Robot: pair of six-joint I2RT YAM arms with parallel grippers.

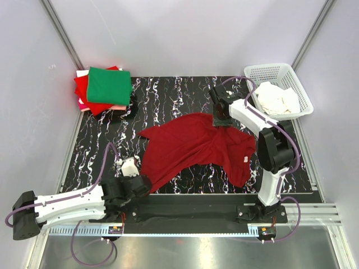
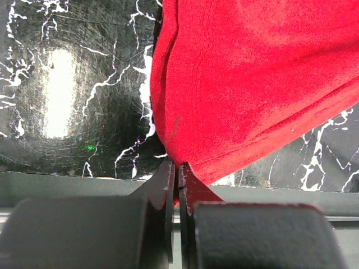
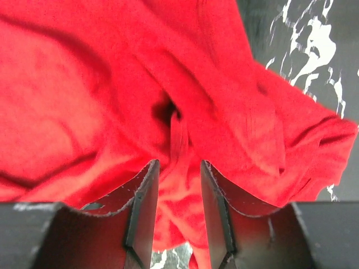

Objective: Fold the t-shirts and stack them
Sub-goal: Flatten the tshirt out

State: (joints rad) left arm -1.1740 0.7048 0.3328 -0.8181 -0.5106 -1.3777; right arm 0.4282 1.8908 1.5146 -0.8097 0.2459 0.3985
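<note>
Table (image 1: 168, 95): glossy black with white marble-like veining; spread t-shirt (image 1: 190, 145): dark crimson, plain, no print; small pale tag (image 1: 245, 159) on it; the same cloth reads brighter red in both wrist views. Stacked shirts: green t-shirt (image 1: 109, 85), plain; bright red t-shirt (image 1: 84, 89), plain; pale pink t-shirt (image 1: 115, 107), only a thin strip showing. Basket (image 1: 275, 70): white, lattice pattern; cloth (image 1: 277, 100) in it off-white. Left arm (image 1: 67, 206) and right arm (image 1: 247, 112): white shells, black joints; cables (image 1: 84, 255) purple; walls (image 1: 179, 33) pale grey.
</note>
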